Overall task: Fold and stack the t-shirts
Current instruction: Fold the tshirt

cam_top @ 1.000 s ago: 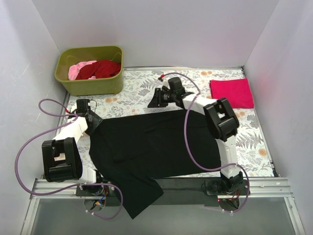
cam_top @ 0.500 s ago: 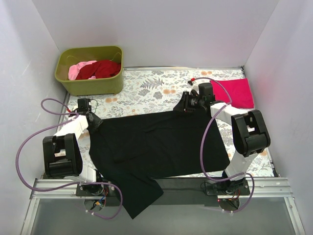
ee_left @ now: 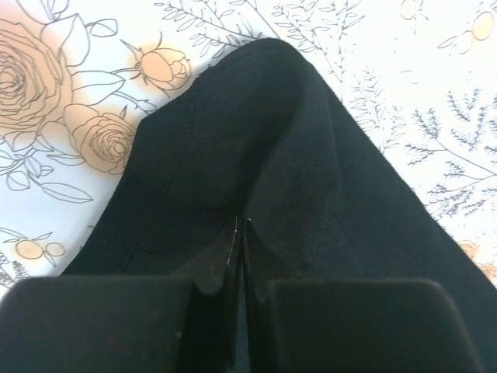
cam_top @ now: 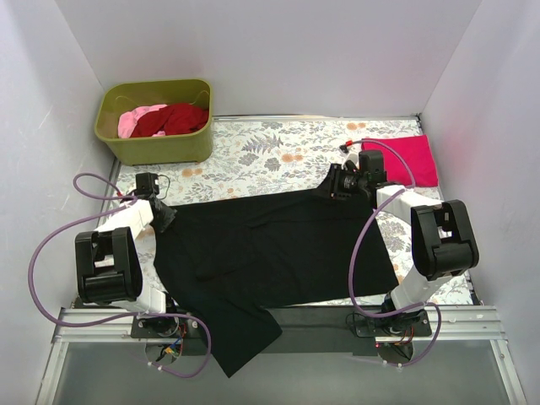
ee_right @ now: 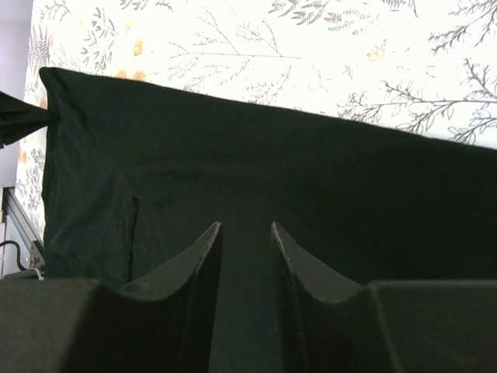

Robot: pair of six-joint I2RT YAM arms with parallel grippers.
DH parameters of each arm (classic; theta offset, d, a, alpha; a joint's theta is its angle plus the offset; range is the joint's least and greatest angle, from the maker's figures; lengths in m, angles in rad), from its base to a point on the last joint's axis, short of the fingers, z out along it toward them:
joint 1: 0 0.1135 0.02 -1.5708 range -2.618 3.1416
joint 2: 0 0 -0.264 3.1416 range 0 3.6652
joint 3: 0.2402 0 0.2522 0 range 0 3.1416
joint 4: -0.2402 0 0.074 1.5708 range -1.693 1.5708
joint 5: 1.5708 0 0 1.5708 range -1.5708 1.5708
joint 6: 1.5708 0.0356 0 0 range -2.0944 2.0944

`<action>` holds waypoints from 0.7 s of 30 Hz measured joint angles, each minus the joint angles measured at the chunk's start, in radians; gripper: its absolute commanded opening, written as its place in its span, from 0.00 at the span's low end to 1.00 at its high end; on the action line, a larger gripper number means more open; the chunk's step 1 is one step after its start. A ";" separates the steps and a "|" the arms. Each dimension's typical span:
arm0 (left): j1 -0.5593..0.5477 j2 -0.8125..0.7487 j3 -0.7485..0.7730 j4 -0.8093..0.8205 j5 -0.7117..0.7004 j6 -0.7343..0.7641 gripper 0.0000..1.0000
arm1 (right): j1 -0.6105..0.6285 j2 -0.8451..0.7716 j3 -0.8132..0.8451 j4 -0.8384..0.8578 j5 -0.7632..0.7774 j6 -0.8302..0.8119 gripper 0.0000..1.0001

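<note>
Black shirt lies spread flat across the middle of the table cloth, long side running left-right. A near-left part of it drapes over the near table edge, between the arm bases.

Left gripper is at the shirt's far-left corner. In the left wrist view the jaws are pressed together with a fold of black fabric pinched between them. The cloth rises into a small peak just past the tips, with floral cloth showing on both sides.

Right gripper is at the shirt's far edge, toward the right end. In the right wrist view the fingers are parted with a clear gap and black fabric lies flat under and between them. No bunching shows, so no grip is visible. The shirt's far hem runs straight across that view, with bare floral cloth beyond it.

Magenta shirt sits folded in the far-right corner, just beyond the right gripper and apart from the black shirt.

Green tub stands in the far-left corner and holds the dark red shirt and the pale pink shirt, both crumpled, the pink one on the left.
</note>
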 measured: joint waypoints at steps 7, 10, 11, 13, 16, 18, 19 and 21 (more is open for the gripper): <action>0.000 -0.046 -0.002 -0.037 -0.013 0.006 0.00 | -0.010 -0.003 -0.025 -0.002 -0.007 -0.005 0.34; 0.000 -0.082 -0.002 -0.065 -0.019 0.006 0.00 | -0.021 -0.009 -0.029 -0.002 -0.007 -0.008 0.34; 0.000 -0.097 -0.001 -0.078 -0.022 0.007 0.00 | -0.026 -0.013 -0.029 -0.002 -0.007 -0.011 0.34; 0.000 -0.115 0.003 -0.096 -0.029 0.009 0.00 | -0.032 -0.018 -0.029 -0.002 -0.007 -0.014 0.34; 0.000 -0.122 0.006 -0.113 -0.041 0.012 0.00 | -0.041 -0.024 -0.034 0.000 -0.007 -0.018 0.34; 0.000 -0.122 0.004 -0.123 -0.042 0.012 0.01 | -0.044 -0.027 -0.043 -0.001 -0.007 -0.020 0.34; 0.000 -0.122 -0.002 -0.119 -0.043 0.011 0.03 | -0.046 -0.027 -0.047 -0.002 -0.007 -0.021 0.33; 0.000 -0.119 -0.022 -0.116 -0.047 0.008 0.08 | -0.048 -0.027 -0.050 -0.003 -0.006 -0.022 0.33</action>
